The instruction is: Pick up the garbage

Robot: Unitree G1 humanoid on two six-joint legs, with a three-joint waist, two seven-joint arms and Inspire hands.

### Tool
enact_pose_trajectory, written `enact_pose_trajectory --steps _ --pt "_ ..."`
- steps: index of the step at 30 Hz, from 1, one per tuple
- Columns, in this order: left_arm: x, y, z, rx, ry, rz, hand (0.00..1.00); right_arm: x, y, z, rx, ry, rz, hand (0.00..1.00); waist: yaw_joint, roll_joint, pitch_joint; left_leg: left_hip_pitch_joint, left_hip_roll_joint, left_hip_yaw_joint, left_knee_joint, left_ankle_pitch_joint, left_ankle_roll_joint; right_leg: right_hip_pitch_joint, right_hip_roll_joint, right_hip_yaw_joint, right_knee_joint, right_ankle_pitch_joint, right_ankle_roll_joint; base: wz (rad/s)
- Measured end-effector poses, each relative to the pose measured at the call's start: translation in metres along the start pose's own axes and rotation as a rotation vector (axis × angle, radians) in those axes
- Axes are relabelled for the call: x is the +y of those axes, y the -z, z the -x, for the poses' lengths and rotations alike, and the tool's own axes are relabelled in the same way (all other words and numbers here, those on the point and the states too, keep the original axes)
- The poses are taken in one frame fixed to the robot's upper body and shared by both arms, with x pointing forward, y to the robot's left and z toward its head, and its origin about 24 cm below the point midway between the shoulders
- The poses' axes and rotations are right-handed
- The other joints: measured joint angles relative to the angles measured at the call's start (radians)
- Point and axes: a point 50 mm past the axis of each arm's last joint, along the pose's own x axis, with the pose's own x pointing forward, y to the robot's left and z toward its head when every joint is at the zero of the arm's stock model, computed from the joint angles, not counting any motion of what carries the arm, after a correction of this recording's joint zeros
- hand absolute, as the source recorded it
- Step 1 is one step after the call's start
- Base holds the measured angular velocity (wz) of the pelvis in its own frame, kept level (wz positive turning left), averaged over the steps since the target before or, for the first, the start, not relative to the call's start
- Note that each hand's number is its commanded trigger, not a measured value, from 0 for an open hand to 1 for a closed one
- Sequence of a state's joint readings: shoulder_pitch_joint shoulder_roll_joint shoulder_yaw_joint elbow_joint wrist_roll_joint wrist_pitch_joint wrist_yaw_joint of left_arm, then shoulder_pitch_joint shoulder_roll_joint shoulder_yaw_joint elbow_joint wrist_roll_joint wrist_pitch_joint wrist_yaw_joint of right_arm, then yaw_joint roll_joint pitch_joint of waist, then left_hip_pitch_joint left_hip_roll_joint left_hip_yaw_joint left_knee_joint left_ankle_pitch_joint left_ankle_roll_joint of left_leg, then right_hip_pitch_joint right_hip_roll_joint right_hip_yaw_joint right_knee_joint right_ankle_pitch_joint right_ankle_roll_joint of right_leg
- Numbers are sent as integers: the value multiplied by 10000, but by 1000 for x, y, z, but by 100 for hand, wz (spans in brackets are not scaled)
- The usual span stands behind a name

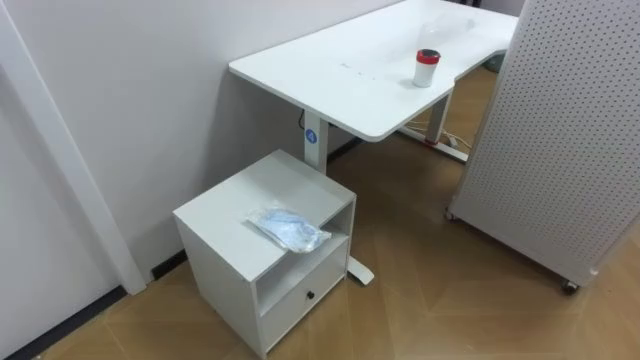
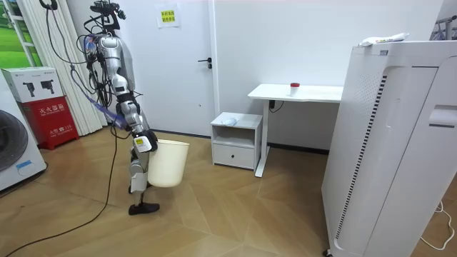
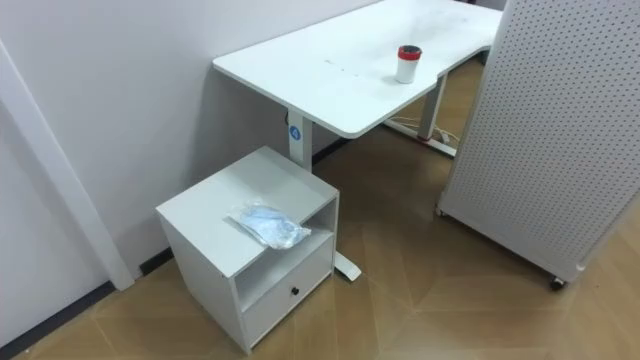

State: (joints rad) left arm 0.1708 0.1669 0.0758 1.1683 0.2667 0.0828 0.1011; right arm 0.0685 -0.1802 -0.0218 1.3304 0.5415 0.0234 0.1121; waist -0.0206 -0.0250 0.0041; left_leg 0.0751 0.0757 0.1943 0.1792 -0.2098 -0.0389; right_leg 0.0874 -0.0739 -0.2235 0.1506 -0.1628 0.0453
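**White cabinet with plastic garbage on top: items as seen**

White, low cabinet (image 1: 270, 185): placed against the wall on a wood-patterned floor (image 1: 430, 300). An open shelf (image 1: 300, 266) is set under its top, and a drawer (image 1: 300, 300) with a small dark knob under that.

Garbage (image 1: 287, 229): a crumpled bag of clear plastic with pale blue in it. It is laid flat on the cabinet's top, toward the front edge above the open shelf. It is touched by nothing else.

Counter (image 1: 330, 70): white, with a white leg beside the cabinet's far side. Its top is set higher than the cabinet and runs away from it along the wall.

Cup (image 1: 427, 68): white with a red lid, stood upright on the counter, well apart from the cabinet.

Perforated panel (image 1: 560, 130): white, on castors, stood on the floor across from the cabinet, past the counter's near corner.

Bin (image 2: 170, 163): cream, open-topped, carried low in front of the robot. The robot is stood on the floor toward the room view's left of the cabinet, well apart from it and turned toward it.

Right robot hand (image 2: 143, 142): seen at the bin's rim on the side away from the cabinet. It is shut, grasping the rim.
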Motion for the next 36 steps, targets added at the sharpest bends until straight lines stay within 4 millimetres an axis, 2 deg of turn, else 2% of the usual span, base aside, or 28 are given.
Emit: enact_pose_trajectory --steps 9,19,24,27,28,29,30,32,33,34,35,36 --pt "0 2 0 52 9 -60 0 0 0 0 24 11 14 100 11 10 0 5 -1 10 -1 0 0 -3 0 4 0 0 0 0" --pt "-3 16 1 593 151 -179 0 -1 2 0 82 27 -17 100 14 23 4 -14 4 33 -7 0 0 85 3 1 -2 0 0 0" --pt "-4 17 1 703 216 -201 0 -2 1 0 144 -8 -1 100 15 27 15 -145 52 -59 284 -98 -21 1 20 -67 32 -3 -4 4" --pt "-4 15 1 671 340 -297 0 -1 -1 0 106 -116 28 100 18 88 28 -479 227 -70 952 -399 -58 -146 86 -121 289 -134 -78 -1" --pt "-4 15 1 694 403 -378 0 -1 -2 0 106 -151 23 100 16 134 29 -658 350 -63 1326 -566 -86 -323 103 -247 643 -307 -122 -9" --pt "-3 16 1 737 429 -379 0 1 -4 0 94 -262 34 100 41 102 43 -811 441 -62 1729 -726 -139 -556 93 -358 1190 -635 -177 -9" --pt "-3 16 1 766 448 -379 0 1 -5 0 80 -296 31 100 55 94 45 -897 514 -63 1960 -826 -180 -656 102 -374 1436 -772 -219 -6" --pt "-3 18 1 862 545 -405 0 1 -5 0 81 -382 22 100 49 28 51 -1394 802 -85 3200 -1030 -324 -909 161 -385 2116 -1386 -379 5" --pt "-3 18 1 905 580 -419 0 1 -4 0 104 -366 20 100 55 15 52 -1559 891 -85 3643 -1020 -322 -918 189 -357 2232 -1498 -454 -4" --pt "-5 20 2 959 656 -398 0 -1 -4 0 167 -309 17 100 117 55 32 -1861 1101 -144 4547 -941 -229 -904 298 -240 2449 -1654 -591 -15" --pt "-6 25 3 1098 762 -409 0 -2 -2 0 218 -242 11 100 138 14 84 -2149 1210 -472 5370 -749 -84 -753 340 -105 2515 -1698 -637 -15" --pt "-7 27 3 1178 799 -422 0 -2 -3 0 215 -234 -4 100 133 16 109 -2351 1208 -646 5762 -540 -31 -634 388 2 2502 -1769 -758 6"
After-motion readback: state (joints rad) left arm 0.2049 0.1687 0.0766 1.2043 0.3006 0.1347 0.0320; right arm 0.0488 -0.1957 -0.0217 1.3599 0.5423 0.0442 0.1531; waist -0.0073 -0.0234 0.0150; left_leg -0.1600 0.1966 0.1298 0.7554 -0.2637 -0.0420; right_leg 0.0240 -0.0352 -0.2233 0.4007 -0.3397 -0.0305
